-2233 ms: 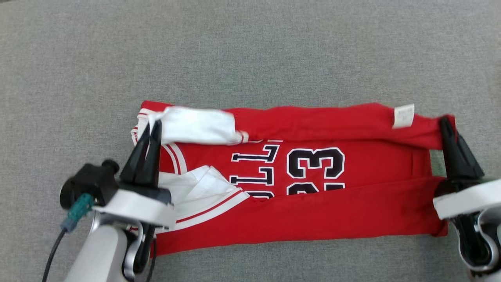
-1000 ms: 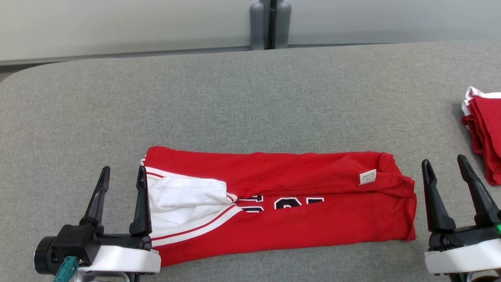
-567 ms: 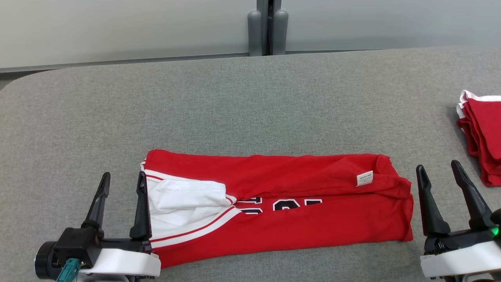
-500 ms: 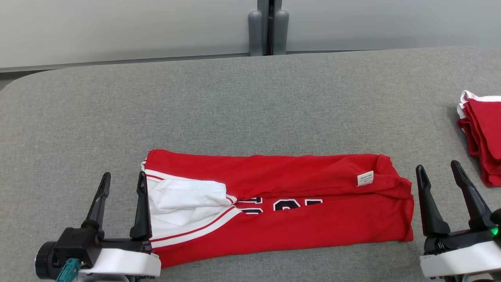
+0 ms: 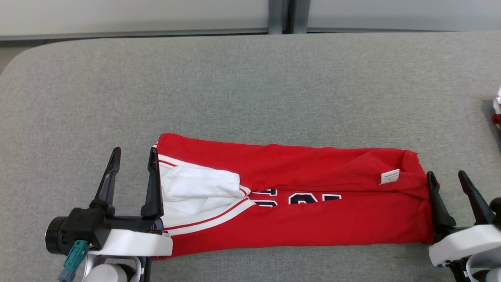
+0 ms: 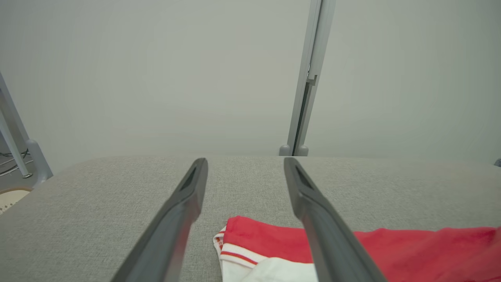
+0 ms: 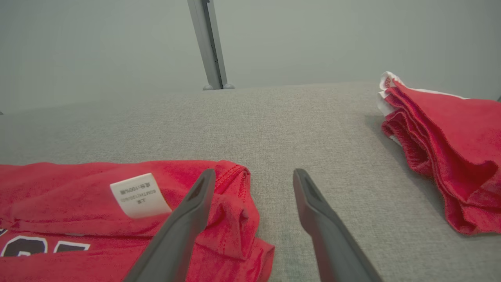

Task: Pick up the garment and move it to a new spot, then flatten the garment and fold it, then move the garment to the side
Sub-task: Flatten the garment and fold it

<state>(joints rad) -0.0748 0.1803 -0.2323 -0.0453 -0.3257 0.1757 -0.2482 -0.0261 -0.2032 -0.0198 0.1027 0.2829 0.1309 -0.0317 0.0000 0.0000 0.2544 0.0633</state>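
A red jersey [image 5: 297,196] with white trim and black numbers lies folded lengthwise into a long strip across the grey table [image 5: 250,86]. Its white-trimmed end [image 6: 250,258] is at the left, and a white label [image 5: 390,176] [image 7: 137,195] sits near its right end. My left gripper [image 5: 133,160] [image 6: 244,172] stands open at the jersey's left end, its inner finger over the white trim. My right gripper [image 5: 447,181] [image 7: 254,178] is open at the jersey's right end [image 7: 235,211], inner finger against the red edge. Neither holds anything.
A stack of folded red garments [image 7: 442,141] lies on the table to the right, its edge at the frame border [image 5: 497,111]. A grey post [image 5: 283,15] and pale wall stand behind the table's far edge. The table's rounded left corner [image 5: 23,58] is at the far side.
Both grippers let go of the jersey's ends 2.2 s ago and opened. The camera has since shifted; the right gripper now sits closer against the jersey's right end.
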